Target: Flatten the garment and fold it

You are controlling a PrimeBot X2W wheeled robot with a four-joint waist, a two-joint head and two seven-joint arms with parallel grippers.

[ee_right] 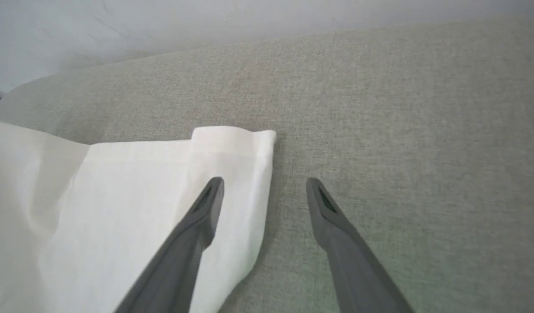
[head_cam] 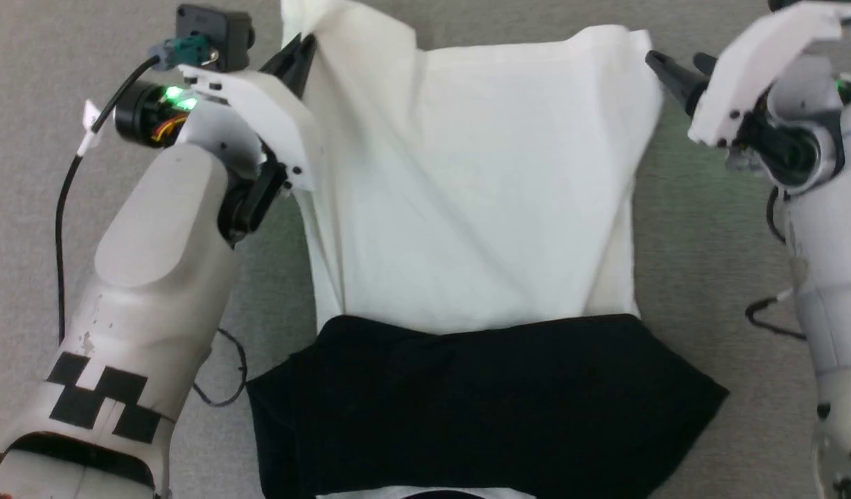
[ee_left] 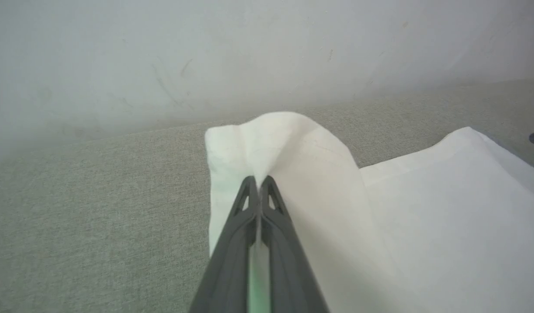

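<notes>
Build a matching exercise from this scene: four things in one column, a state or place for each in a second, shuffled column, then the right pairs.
Column one
1. left gripper
2. right gripper
3. black part of the garment
4. grey surface

Column two
A. open, one finger over a white corner, the other over bare surface
B. lies beneath the cloth
C. shut on a raised white corner
D. across the white cloth's end nearest the robot

Pairs: 1-C, 2-A, 3-D, 4-B
</notes>
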